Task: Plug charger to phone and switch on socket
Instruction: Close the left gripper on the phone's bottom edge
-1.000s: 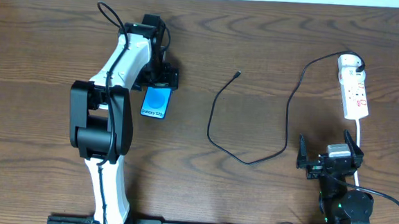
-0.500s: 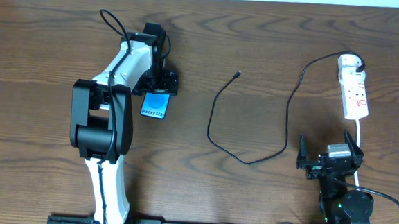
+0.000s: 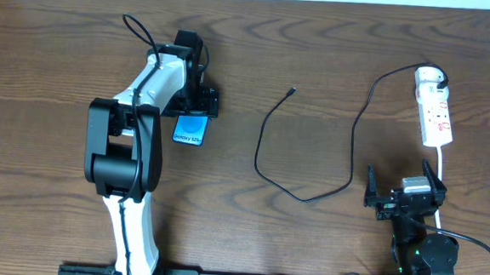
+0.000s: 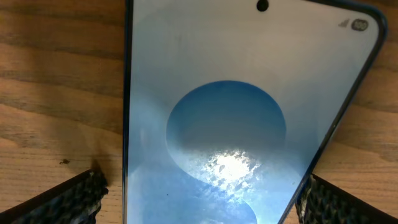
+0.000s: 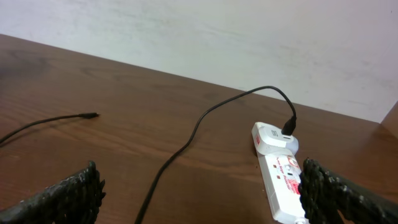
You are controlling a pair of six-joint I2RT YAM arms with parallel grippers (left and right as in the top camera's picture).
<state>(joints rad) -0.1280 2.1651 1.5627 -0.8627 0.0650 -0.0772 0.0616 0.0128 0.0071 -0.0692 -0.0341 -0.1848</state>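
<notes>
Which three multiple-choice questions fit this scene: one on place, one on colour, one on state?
1. Where is the phone? A below the left gripper B at the far right C on the floor
2. The cable is: A white B black C red
3. The cable's tip is: A in the phone B lifted up C lying free on the table
1A, its fingers stand either side of it; 2B, black along its length; 3C, it rests there, apart from the phone.

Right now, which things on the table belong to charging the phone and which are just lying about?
For the job: phone, charger cable, socket strip.
Lying about: nothing else shows, only the strip's white cord on the table.
</notes>
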